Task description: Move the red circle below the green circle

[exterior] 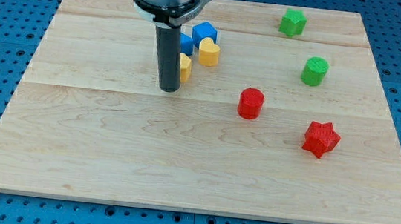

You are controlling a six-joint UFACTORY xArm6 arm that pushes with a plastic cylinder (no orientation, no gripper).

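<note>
Since my tip (168,89) stands well to the view's left of the red circle (251,103), with bare board between them, I judge the step in hand to be the approach; no contact with the task's block yet. The arm carries no claw; it ends in a plain dark rod, so there is nothing to be apart or together.

Red circle: mid-board, upright, down and to the view's left of the green circle (314,71); the two are apart. Red star (321,138) lies near, toward the view's lower right of the red circle, and sits roughly under the green circle, a little to its right.

Tip just beside a yellow block (184,66), partly hidden by the rod, shape not clear; a yellow heart (208,52) and a blue cube (204,33) cluster above it; a second blue block (185,42) is mostly hidden.

Next move, as I judge it: bring the tip round to the red circle's left side and push it toward the view's right, stopping under the green circle; risk is nudging the red star, which crowds that spot.

A green block (293,22), many-sided, sits near the view's top. The wooden board (106,154) carries no readable brand, label or writing.
</note>
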